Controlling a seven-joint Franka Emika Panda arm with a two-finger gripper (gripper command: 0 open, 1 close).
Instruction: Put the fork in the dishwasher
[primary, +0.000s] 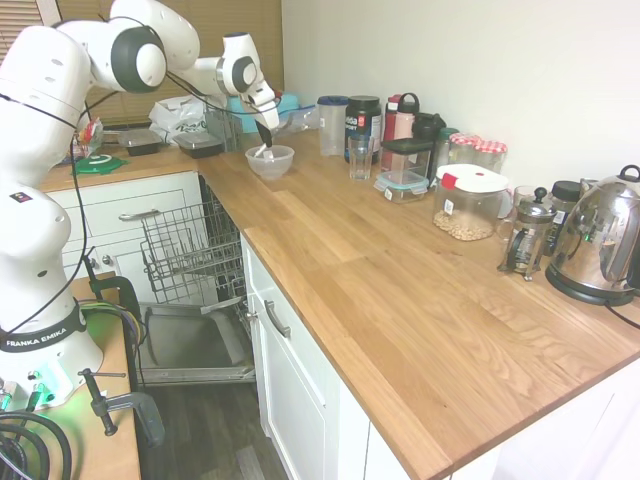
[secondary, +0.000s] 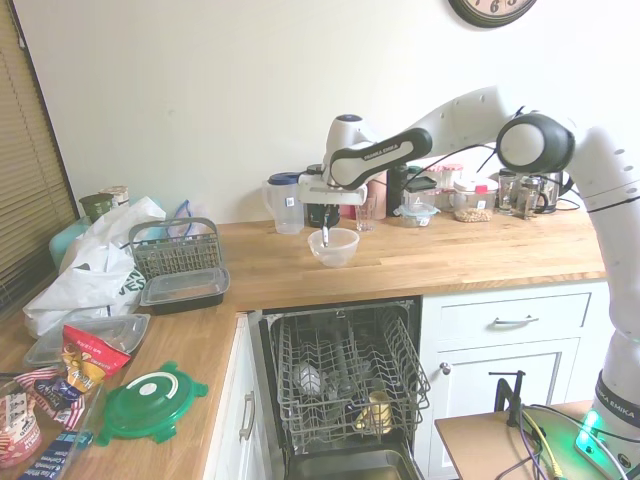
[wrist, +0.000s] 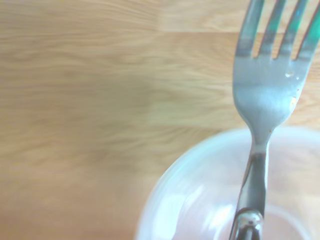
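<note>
Worktop (primary: 400, 290): oiled wood, L-shaped, set over white drawer cabinets (secondary: 510, 340) in a kitchen with pale walls and a slatted blind. Landmark: small clear bowl (primary: 270, 161) standing on the wood near the corner.

Gripper (primary: 264, 140): directly above the bowl, pointing down into it. Fingers look closed on the fork (wrist: 262, 100), a metal one with 4 tines, which is in the air above the bowl; the grasp is too small in the exterior views to be fully sure. In the wrist view the fork crosses the bowl's rim, tines out over bare wood.

Dishwasher (secondary: 345, 385): below and in front of the bowl, door dropped, grey wire rack pulled out, a few items inside it.

Left of the bowl, second exterior view: green lid (secondary: 152, 402), snack packets, 2 shallow plastic trays, white carrier bag (secondary: 85, 270), grey cutlery basket (secondary: 175, 247).

Behind and right of the bowl: clear jug (secondary: 286, 203), dark tub, drinking glass, red flask, lidded boxes, jar of nuts (primary: 468, 203), cafetiere (primary: 527, 235), steel kettle (primary: 600, 240).

Nothing stands between the bowl and the open rack.
</note>
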